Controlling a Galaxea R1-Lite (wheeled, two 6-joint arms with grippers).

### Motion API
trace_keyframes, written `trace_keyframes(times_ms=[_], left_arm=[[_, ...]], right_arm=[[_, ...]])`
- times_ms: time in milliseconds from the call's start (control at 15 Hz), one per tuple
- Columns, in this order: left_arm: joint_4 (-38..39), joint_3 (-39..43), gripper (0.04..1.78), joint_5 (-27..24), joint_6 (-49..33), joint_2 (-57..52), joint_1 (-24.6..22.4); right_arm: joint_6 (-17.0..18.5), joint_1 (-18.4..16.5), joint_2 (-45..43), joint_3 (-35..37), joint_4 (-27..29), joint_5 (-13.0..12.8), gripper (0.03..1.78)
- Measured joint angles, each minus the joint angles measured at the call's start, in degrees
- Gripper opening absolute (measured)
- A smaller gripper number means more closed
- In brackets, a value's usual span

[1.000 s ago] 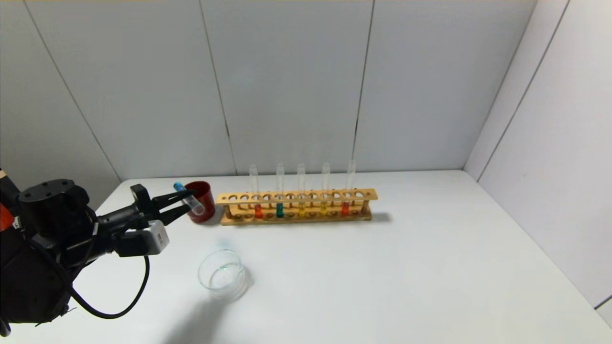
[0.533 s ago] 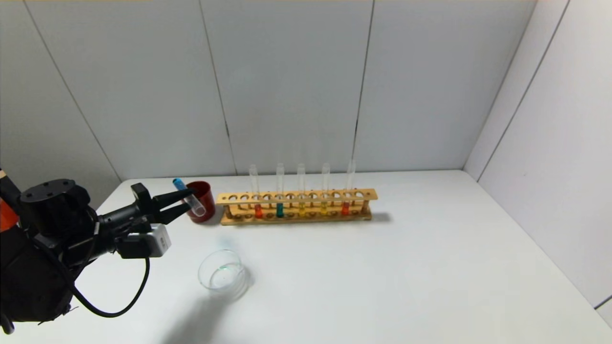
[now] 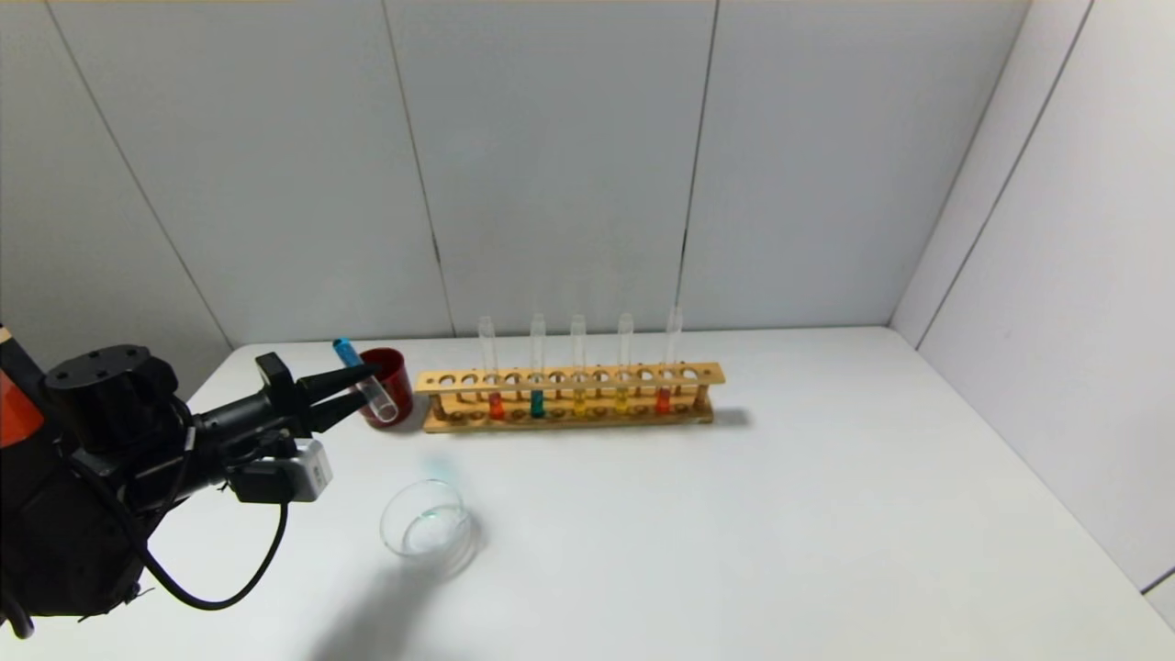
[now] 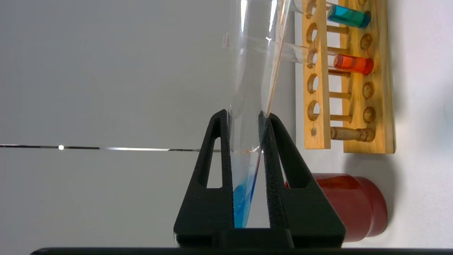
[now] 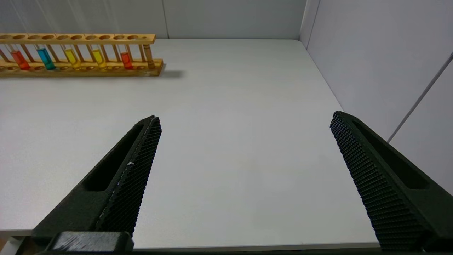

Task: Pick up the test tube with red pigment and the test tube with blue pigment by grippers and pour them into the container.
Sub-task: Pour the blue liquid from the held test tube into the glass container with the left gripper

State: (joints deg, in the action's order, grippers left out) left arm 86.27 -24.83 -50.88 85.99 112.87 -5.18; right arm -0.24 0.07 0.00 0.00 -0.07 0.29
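Left gripper (image 3: 360,390) is clamped on the blue tube (image 3: 363,381), holding it in the air on the left side of the table (image 3: 826,514), in front of the red cup (image 3: 390,381). Tube is nearly level: closed end with blue liquid points back-left, open mouth points forward-right. In the left wrist view the fingers (image 4: 283,170) press the glass on both sides, and the blue liquid (image 4: 241,202) sits between them, near the closed end.

Dish (image 3: 427,530) stands on the table nearer the robot than the gripper, a little right of it, apart from tube and cup. A faint teal tint shows at its bottom.

Rack (image 3: 569,397) stands just right of the cup, near the back wall. Five tubes are upright in it. Red tube (image 3: 495,390) is at the rack's left end; a second red-orange tube (image 3: 664,386) is at the right.

Right gripper (image 5: 244,141) hangs over the table's right front, jaws spread wide, holding nothing.
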Motion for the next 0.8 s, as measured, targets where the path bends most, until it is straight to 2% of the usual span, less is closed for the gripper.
trace_keyframes(times_ms=[400, 800], left_arm=[[0.2, -0.4, 0.30, -1.1, 4.3, 1.5, -0.4], [0.9, -0.5, 0.30, -1.2, 4.8, 2.9, -1.5]], right_arm=[[0.0, 0.0, 0.0, 0.0, 0.0, 0.0, 1.75], [0.0, 0.0, 0.0, 0.0, 0.0, 0.0, 1.75]])
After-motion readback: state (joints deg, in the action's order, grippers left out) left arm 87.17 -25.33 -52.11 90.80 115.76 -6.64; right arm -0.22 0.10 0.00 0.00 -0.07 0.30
